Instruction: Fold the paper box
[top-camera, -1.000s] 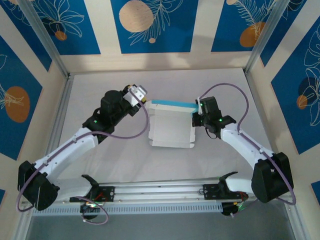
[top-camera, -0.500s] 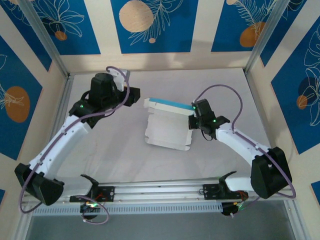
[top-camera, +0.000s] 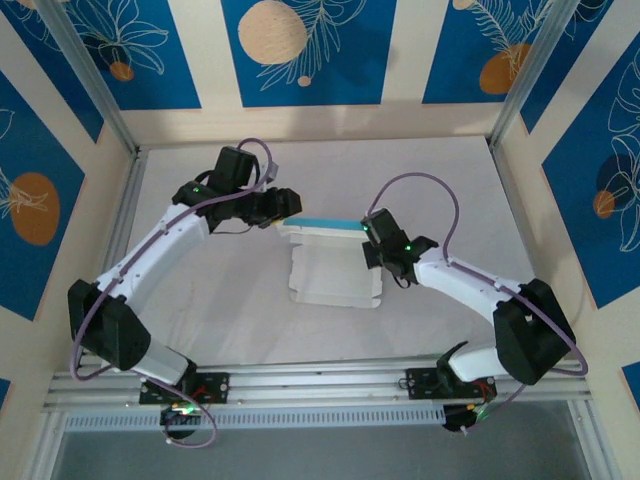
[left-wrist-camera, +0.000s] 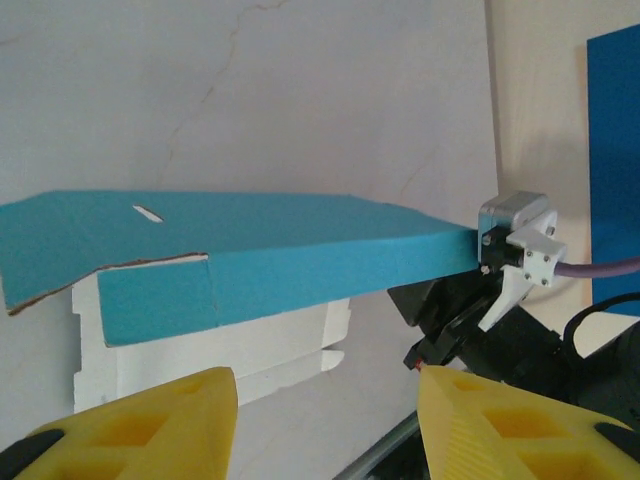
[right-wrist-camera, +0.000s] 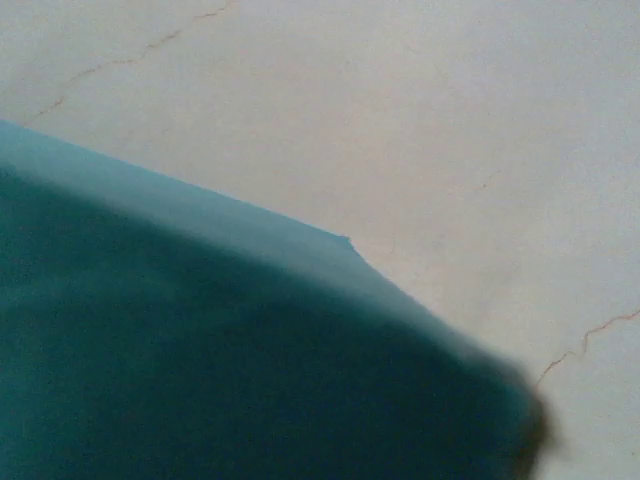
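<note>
The paper box (top-camera: 335, 272) lies white side up in the middle of the table, its back flap (top-camera: 322, 222) raised and showing light blue. My right gripper (top-camera: 372, 236) is shut on the right end of that flap. The blue card (right-wrist-camera: 200, 350) blurs across the right wrist view and hides the fingers. My left gripper (top-camera: 287, 204) hangs by the flap's left end, apart from it. In the left wrist view its yellow fingers (left-wrist-camera: 130, 425) stand open with nothing between them, facing the blue flap (left-wrist-camera: 250, 250), the white panel (left-wrist-camera: 190, 345) and the right gripper (left-wrist-camera: 450, 310).
An aluminium rail (top-camera: 320, 385) runs along the near edge between the arm bases. Patterned walls and metal posts (top-camera: 95, 90) close in the table on three sides. Purple cables (top-camera: 420, 195) loop over both wrists.
My left arm has swung from the back left in toward the flap's left end. The right gripper has moved left with the flap, and the box has shifted left with it.
</note>
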